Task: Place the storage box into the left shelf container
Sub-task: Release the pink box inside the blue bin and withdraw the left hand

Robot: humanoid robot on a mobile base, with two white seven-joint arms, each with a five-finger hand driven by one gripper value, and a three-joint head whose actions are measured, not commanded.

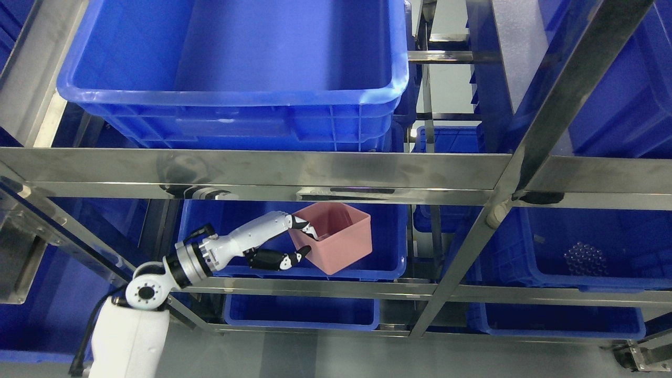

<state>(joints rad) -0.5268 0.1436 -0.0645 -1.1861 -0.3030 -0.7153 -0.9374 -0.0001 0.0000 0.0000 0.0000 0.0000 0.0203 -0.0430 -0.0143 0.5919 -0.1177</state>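
A pink open-topped storage box [336,237] hangs tilted above a blue container [391,247] on the middle shelf level, left of the centre post. My left hand [299,240] is shut on the box's near left wall, with fingers inside the rim and the thumb under it. The white left arm [210,254] reaches up from the lower left. The right arm does not show.
A steel rack frame [262,170] crosses the view, with a slanted post [472,247] at centre right. A large blue bin [236,79] sits on the top level. More blue bins [577,252] stand to the right and below [302,312].
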